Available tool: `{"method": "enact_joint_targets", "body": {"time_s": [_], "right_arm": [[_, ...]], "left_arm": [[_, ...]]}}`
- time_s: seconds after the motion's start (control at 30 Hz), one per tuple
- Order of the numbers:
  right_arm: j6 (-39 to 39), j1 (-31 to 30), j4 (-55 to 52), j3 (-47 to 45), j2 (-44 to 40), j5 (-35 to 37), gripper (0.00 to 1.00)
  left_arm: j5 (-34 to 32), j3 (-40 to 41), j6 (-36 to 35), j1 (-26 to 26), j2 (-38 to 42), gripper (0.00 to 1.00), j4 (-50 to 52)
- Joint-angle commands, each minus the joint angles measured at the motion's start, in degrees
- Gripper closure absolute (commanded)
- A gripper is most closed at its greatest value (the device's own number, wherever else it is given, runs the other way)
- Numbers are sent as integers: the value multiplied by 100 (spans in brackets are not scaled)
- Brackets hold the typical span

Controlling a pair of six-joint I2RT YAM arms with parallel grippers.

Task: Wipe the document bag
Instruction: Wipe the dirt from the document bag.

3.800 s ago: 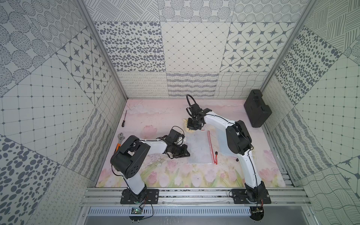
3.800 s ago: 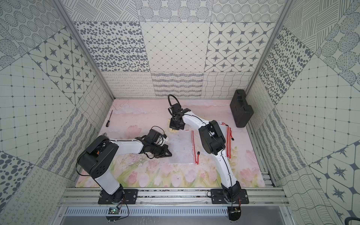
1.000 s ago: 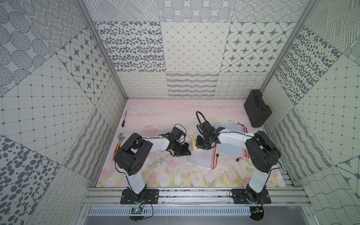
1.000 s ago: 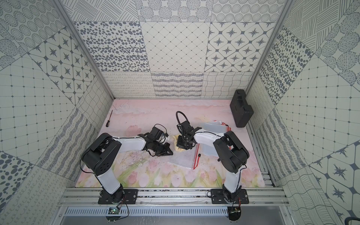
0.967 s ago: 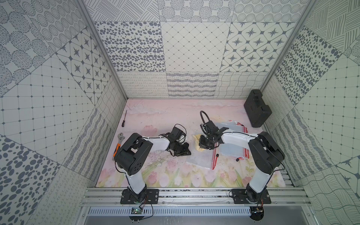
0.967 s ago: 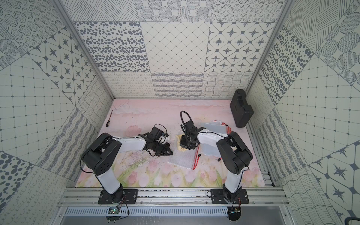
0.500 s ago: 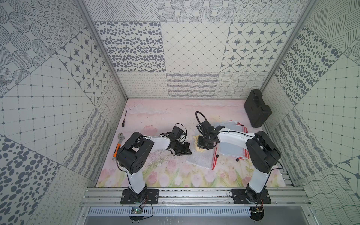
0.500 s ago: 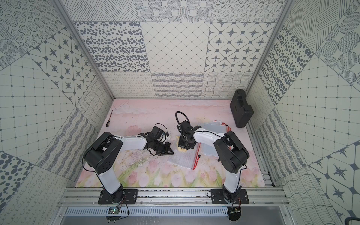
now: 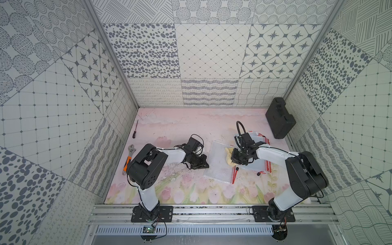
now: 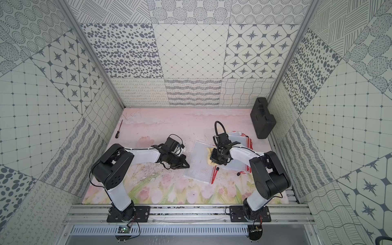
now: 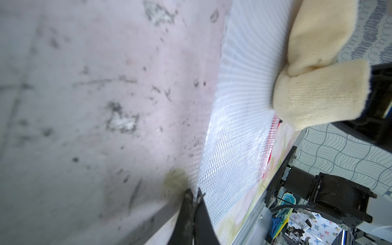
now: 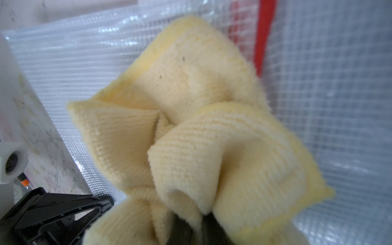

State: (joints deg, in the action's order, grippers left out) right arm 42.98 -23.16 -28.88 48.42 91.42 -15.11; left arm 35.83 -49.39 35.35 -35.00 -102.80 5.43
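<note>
Dragged cloth, pinched in right gripper, right across document bag to red zip; kept left gripper pinching left edge. Finished one stroke.

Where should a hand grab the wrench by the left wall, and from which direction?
Probably the orange handle, from straight above, closing across its narrow width. The wrench lies flat on the mat with the wall close beside it, so a sideways approach looks cramped.

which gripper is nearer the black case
Right. The right gripper, clutching the yellow cloth, is nearer the black case; the left gripper sits farther, across the document bag.
</note>
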Motion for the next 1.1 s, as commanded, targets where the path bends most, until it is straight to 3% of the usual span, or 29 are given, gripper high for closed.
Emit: {"method": "enact_joint_targets", "body": {"time_s": [0.0, 0.17, 0.3, 0.47, 0.67, 0.73, 0.9, 1.07], "right_arm": [[-137, -182, -934, -124, 144, 722, 100], [401, -1348, -613, 751, 859, 592, 100], [625, -1953, -308, 1346, 1584, 209, 100], [522, -1745, -414, 930, 1292, 419, 100], [11, -498, -704, -317, 252, 619, 100], [-77, -376, -934, -318, 44, 874, 100], [141, -1013, -1133, 469, 114, 1109, 100], [423, -2029, -980, 1719, 1053, 858, 100]], "left_arm": [[-718, 17, -73, -5, -100, 100, 579], [-762, 4, -42, 4, -39, 100, 611], [-856, -31, -18, 2, -2, 100, 676], [-933, -17, 22, 18, 33, 100, 704], [-1090, 129, 268, 144, 152, 100, 543], [-1076, 344, 522, 256, 336, 100, 217], [-1027, 859, 1210, 566, 752, 100, -603], [-1254, 913, 1578, 549, 898, 100, -666]]}}
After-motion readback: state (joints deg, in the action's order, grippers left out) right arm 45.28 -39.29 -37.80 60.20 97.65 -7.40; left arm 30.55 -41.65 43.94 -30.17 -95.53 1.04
